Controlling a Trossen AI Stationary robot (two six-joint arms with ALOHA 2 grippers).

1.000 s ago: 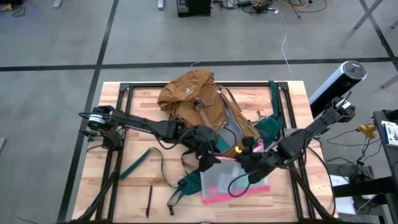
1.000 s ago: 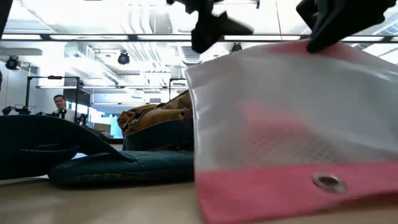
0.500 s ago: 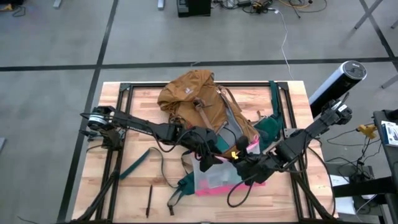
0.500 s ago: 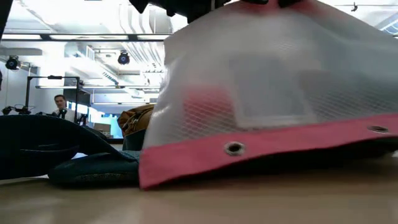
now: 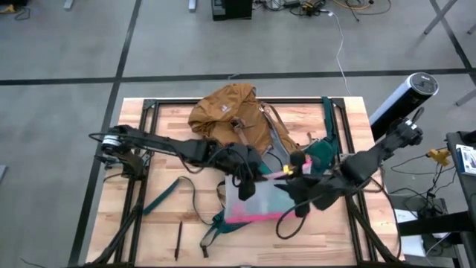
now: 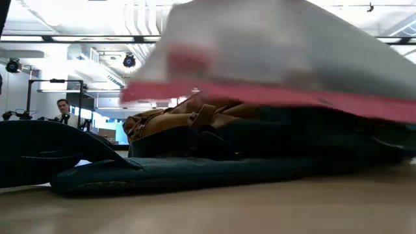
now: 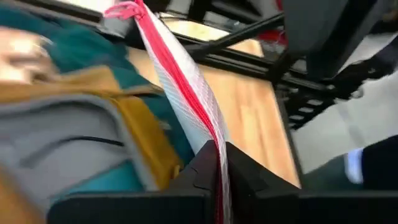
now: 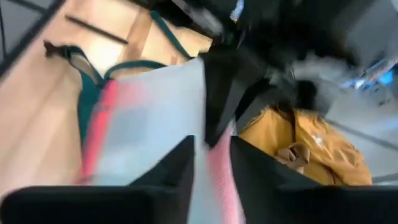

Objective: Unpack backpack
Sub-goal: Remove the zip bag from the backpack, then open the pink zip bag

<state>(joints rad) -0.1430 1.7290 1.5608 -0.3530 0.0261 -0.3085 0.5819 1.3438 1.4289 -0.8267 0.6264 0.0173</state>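
Pink-edged pouch pinched in left gripper, lifted beside backpack.

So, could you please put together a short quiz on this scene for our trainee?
1. True or false: the left claw is shut on the pink edge of the clear pouch.
2. The pouch is: A) lying flat on the table; B) held up clear of the table; C) tucked inside the backpack.
3. Fill in: the backpack's main fabric is ___ in colour.

Key: 1 true; 2 B; 3 mustard-tan.
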